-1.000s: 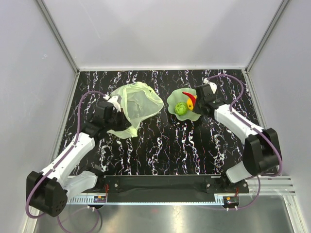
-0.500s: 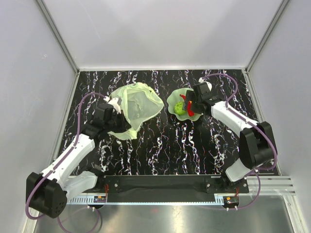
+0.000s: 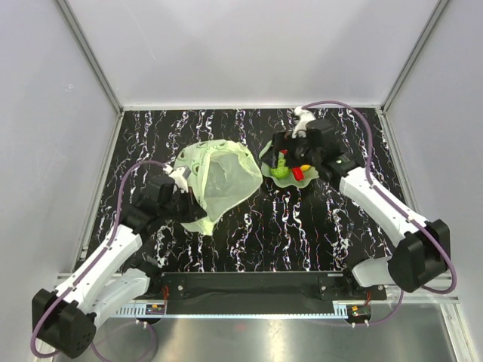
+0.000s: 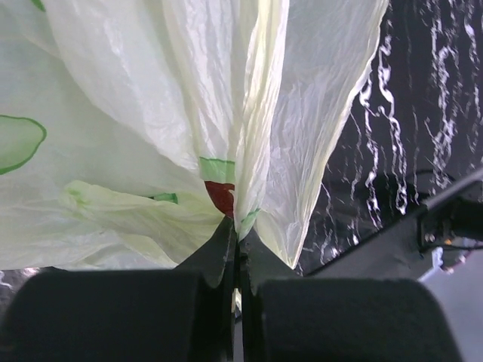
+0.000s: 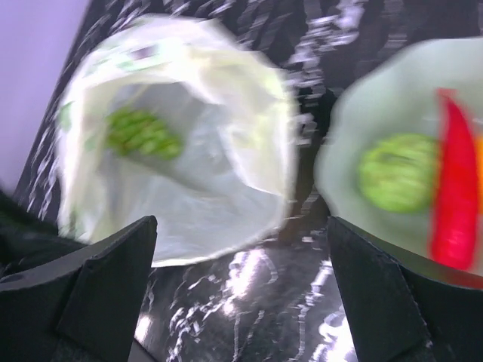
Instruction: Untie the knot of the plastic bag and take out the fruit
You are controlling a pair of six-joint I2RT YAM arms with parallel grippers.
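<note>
The left gripper (image 4: 238,245) pinches a fold of the plastic bag (image 4: 151,113), left of centre, fingers closed tight. The right gripper (image 5: 240,256) gapes empty by the green dish (image 5: 351,121), which holds a round green fruit (image 5: 394,172) and a red piece (image 5: 455,196). Only its wrist view shows a grape bunch (image 5: 139,132) inside the bag.

Bright, even light from above; soft glints streak the glossy desk (image 5: 241,317). Motion blur smears the right wrist view. In the left wrist view the bag (image 4: 189,113) glows crisp, the left claw (image 4: 238,235) dark and unfocused.
</note>
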